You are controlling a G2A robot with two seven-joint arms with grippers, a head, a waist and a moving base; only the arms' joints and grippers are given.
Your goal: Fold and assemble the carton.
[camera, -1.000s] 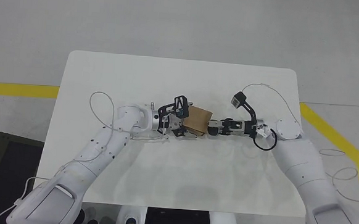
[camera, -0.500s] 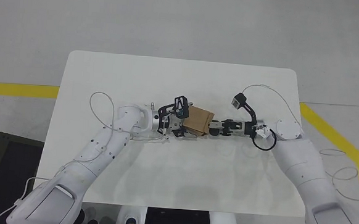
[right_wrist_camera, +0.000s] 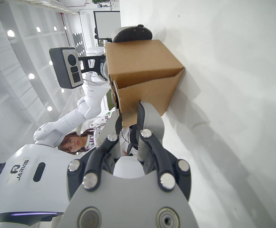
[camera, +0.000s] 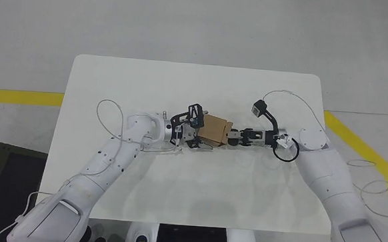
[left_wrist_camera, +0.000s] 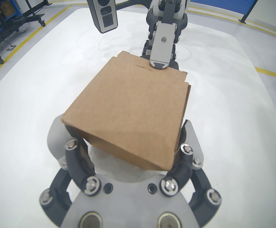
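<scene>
A small brown carton [camera: 213, 129] sits at the middle of the white table [camera: 116, 83], with a gripper at each end. My left gripper [camera: 192, 133] is wide open around the carton [left_wrist_camera: 131, 103], with one finger [left_wrist_camera: 57, 133] on each side wall of its near end. My right gripper [camera: 232, 138] is shut on the carton's opposite end. In the right wrist view its fingertips [right_wrist_camera: 128, 116] pinch the edge of a cardboard wall of the carton [right_wrist_camera: 142, 64], whose end there stands partly open. The right gripper [left_wrist_camera: 160, 62] touches the carton's far edge in the left wrist view.
White tabletop lies on all sides of the carton, with free room toward the far edge [camera: 197, 69] and the near edge [camera: 188, 221]. A yellow floor line [camera: 22, 97] runs beyond the table's sides.
The carton's end held by the right gripper has drawn slightly toward the right arm. The left arm has stayed where it was.
</scene>
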